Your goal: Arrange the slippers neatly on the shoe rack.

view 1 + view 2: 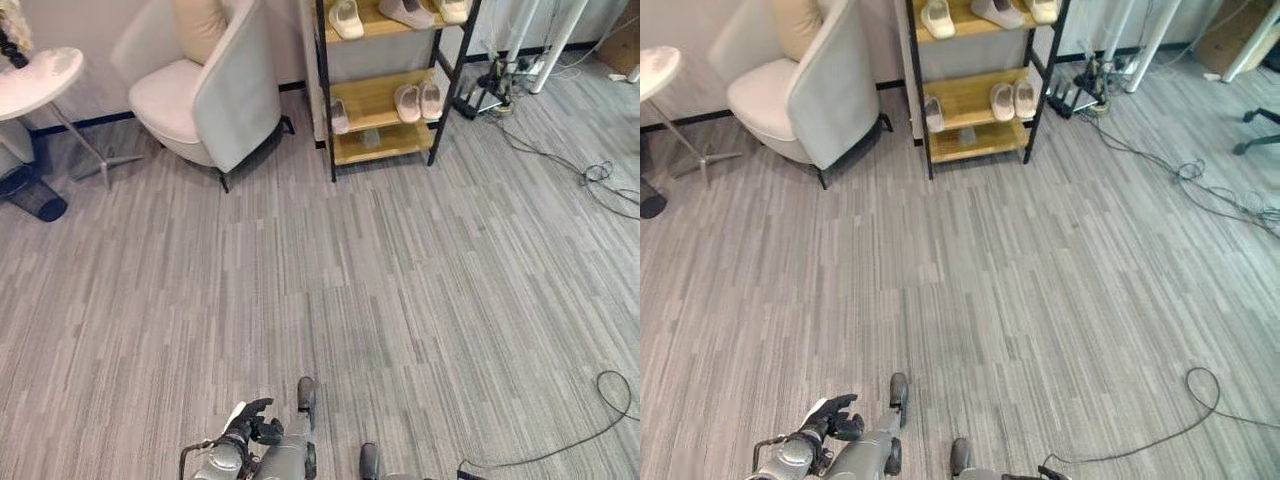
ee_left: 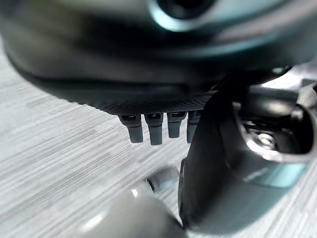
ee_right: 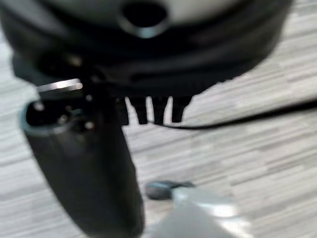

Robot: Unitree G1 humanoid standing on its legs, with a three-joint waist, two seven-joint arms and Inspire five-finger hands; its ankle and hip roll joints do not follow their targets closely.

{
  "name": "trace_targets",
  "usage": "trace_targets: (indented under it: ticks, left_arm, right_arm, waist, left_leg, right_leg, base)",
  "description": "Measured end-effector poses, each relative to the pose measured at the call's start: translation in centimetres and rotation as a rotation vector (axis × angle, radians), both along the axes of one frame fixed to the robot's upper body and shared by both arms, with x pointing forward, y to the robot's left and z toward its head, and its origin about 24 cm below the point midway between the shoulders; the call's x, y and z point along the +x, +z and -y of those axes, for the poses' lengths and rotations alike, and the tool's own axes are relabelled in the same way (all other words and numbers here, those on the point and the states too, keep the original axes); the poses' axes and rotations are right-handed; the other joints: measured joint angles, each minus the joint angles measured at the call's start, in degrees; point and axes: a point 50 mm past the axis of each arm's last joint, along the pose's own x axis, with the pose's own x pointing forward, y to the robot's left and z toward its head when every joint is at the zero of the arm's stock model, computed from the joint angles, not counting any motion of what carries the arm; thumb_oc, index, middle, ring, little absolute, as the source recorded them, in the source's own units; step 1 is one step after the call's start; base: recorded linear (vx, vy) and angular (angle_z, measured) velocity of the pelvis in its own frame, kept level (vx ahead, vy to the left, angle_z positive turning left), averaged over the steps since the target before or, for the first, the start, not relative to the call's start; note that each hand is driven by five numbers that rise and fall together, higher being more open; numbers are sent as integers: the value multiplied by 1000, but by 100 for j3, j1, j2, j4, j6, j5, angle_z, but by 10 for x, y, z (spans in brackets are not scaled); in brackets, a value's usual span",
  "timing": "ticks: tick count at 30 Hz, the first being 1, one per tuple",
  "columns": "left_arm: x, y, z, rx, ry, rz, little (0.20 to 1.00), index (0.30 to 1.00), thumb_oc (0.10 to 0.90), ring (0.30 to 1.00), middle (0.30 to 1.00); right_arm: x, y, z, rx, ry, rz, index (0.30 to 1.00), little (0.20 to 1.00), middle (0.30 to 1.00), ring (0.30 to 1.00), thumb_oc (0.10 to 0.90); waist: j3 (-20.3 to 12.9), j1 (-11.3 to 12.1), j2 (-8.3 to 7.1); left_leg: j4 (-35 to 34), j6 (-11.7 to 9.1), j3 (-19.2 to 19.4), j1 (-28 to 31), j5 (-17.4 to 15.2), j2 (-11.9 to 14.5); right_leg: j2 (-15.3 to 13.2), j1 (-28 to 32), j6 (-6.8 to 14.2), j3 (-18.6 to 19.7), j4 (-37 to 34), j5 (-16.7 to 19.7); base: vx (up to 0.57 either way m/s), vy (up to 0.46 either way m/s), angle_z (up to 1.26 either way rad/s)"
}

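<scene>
The slippers are all on the shoe rack (image 1: 328, 100) already, none in a hand. A pair of pale slippers (image 1: 418, 101) sits side by side on the middle shelf of the rack, toward its right end. One more slipper (image 1: 339, 116) lies alone at the left end of that shelf, partly past the rack's post. On the top shelf there is one slipper on the left (image 1: 346, 18) and more slippers on the right (image 1: 406, 10). They look soft and puffy, so I think they are light and squashy and will bend when squeezed. A good place to hold one looks like the strap over the toes, or the thick side edge. Left of the rack stands a white armchair (image 1: 195, 95). Far from the rack, low down, the left hand (image 1: 250, 420) hangs over the grey floor (image 1: 400, 290), fingers loosely straight, holding nothing. The right hand (image 3: 153, 110) also hangs above the floor with straight fingers and nothing in it.
</scene>
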Motion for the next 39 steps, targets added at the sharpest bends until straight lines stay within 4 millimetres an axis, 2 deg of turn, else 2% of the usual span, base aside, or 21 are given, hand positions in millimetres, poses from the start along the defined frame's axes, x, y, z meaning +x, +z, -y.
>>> trace_targets:
  ticks: [2,3,5,7,9,11,14,18,19,21,22,25,26,27,28,29,31,33,35,36,39]
  left_arm:
    - [-9,-3,-12,34,20,-51,900,900,800,900,900]
    - [-14,-3,-19,49,34,-72,900,900,800,900,900]
    - [-19,-4,-23,56,38,-85,900,900,800,900,900]
    - [-20,-4,-22,50,36,-78,900,900,800,900,900]
    - [4,3,-8,32,-15,-13,900,900,800,900,900]
    - [19,9,1,31,-76,31,900,900,800,900,900]
    - [33,16,8,23,-114,101,900,900,800,900,900]
    - [18,6,16,41,-166,40,900,900,800,900,900]
    - [6,0,17,54,-191,-5,900,900,800,900,900]
    - [-16,-9,22,48,-206,-80,900,900,800,900,900]
    - [-35,-16,29,30,-208,-135,900,900,800,900,900]
    - [-49,-20,24,6,-134,-183,900,900,800,900,900]
    - [-42,-18,19,-5,-81,-161,900,900,800,900,900]
    - [-31,-15,18,-9,-71,-126,900,900,800,900,900]
    - [-20,-10,14,-5,-60,-83,900,900,800,900,900]
    - [-7,-3,0,-5,5,-25,900,900,800,900,900]
    - [12,8,-11,37,-18,49,900,900,800,900,900]
    - [18,11,-4,34,-56,83,900,900,800,900,900]
    - [11,5,9,4,-63,58,900,900,800,900,900]
    - [11,5,14,-14,-58,55,900,900,800,900,900]
    - [-3,-1,8,15,-56,12,900,900,800,900,900]
  right_arm:
    - [0,-3,-13,20,55,-13,900,900,900,900,800]
    - [5,-4,-20,37,102,-7,900,900,900,900,800]
    - [13,-2,-25,49,118,41,900,900,900,900,800]
    - [20,2,-27,60,98,102,900,900,900,900,800]
    - [45,11,-28,58,124,196,900,900,900,900,800]
    - [59,18,-27,54,129,249,900,900,900,900,800]
    - [57,17,-27,60,101,260,900,900,900,900,800]
    - [42,9,-26,93,-38,220,900,900,900,900,800]
    - [39,8,-24,91,-56,203,900,900,900,900,800]
    - [35,6,-20,86,-81,185,900,900,900,900,800]
    - [29,5,-15,74,-98,161,900,900,900,900,800]
    - [13,2,-7,56,-112,90,900,900,900,900,800]
    - [0,1,2,37,-130,59,900,900,900,900,800]
    - [-2,2,6,26,-136,51,900,900,900,900,800]
    - [-10,0,8,21,-149,0,900,900,900,900,800]
    - [-16,-3,4,21,-144,-36,900,900,900,900,800]
    - [-13,-3,2,9,-111,-30,900,900,900,900,800]
    - [-2,2,10,-27,-72,-1,900,900,900,900,800]
    - [3,8,21,-75,-6,14,900,900,900,900,800]
    - [10,10,20,-86,35,33,900,900,900,900,800]
    - [4,3,-2,-53,134,25,900,900,900,900,800]
  waist:
    - [-251,18,-230]
    - [-238,11,-321]
    - [-254,-46,-314]
    - [-277,-150,-367]
    - [-176,-304,-178]
    - [32,-712,253]
    - [-80,-945,91]
    - [-380,-1068,105]
    - [-380,-1080,154]
    - [-439,-1170,307]
    - [-507,-1248,447]
    - [-539,-1209,449]
    - [-567,-1211,356]
    - [-507,-1083,282]
    - [-345,-757,64]
    - [-223,-520,-251]
    - [-202,-399,-555]
    - [-180,-277,-456]
    - [-273,-241,-203]
    - [-308,-222,-144]
    - [-493,-149,-104]
  left_leg:
    - [165,465,198,173,114,-147]
    - [76,731,357,415,114,-125]
    - [-39,953,410,682,34,-174]
    - [6,1125,338,1040,-212,-405]
    - [326,1509,-44,1211,-852,-545]
    - [180,1397,-458,1735,-842,-305]
    - [22,1223,-698,2378,-1253,-444]
    - [-60,748,-831,2990,-1733,-248]
    - [62,589,-783,3188,-1815,-139]
    - [451,395,-710,3296,-1781,31]
    - [977,10,-640,3284,-1527,148]
    - [2425,-287,-535,2995,-972,271]
    - [3859,-130,-531,2138,441,250]
    - [4833,1,-487,1548,1307,253]
    - [6202,240,-207,808,1294,274]
    - [6665,431,29,305,736,270]
    - [6262,533,231,-450,32,304]
    - [4359,439,283,-677,-464,176]
    - [1896,316,378,-523,-376,30]
    - [1450,263,542,-498,-336,-21]
    - [1079,999,389,124,-11,-263]
  right_leg:
    - [-197,52,244,110,261,-273]
    - [-291,-401,603,-40,1490,-736]
    - [-402,-978,904,-302,2970,-810]
    - [-939,-1545,1235,-500,4859,-798]
    - [-847,-2360,1179,-265,6164,-795]
    - [-356,-2599,1030,-665,5120,-961]
    - [-532,-3104,953,-965,3784,-720]
    - [-712,-3164,905,-790,1352,424]
    - [-665,-2995,746,-851,1407,1010]
    - [-534,-2870,454,-964,1756,1138]
    - [-359,-2633,52,-1020,1974,901]
    - [-156,-2087,-104,-938,1924,557]
    - [-90,-1724,-344,-905,1684,296]
    - [-72,-1504,-416,-899,1458,243]
    - [-67,-1201,-436,-728,1269,246]
    - [-185,-804,-441,-615,1156,289]
    - [-265,-388,-377,-526,956,78]
    - [-183,131,-265,-376,578,44]
    - [-68,494,-171,-278,279,-45]
    - [-42,686,-81,-276,158,-119]
    - [133,1215,354,-220,473,-607]
  base:
    - [545,194,-56]
    - [290,125,-54]
    - [237,109,-22]
    - [574,161,27]
    - [863,43,50]
    - [654,-111,84]
    - [495,-191,68]
    - [522,-266,55]
    - [336,-205,3]
    - [388,-273,-8]
    - [440,-328,-15]
    - [317,-472,-9]
    - [259,-503,29]
    - [298,-467,12]
    - [321,-237,-46]
    - [449,-263,-56]
    - [447,-93,-25]
    - [396,-4,-39]
    - [345,-12,-51]
    - [300,8,-60]
    - [215,47,-36]
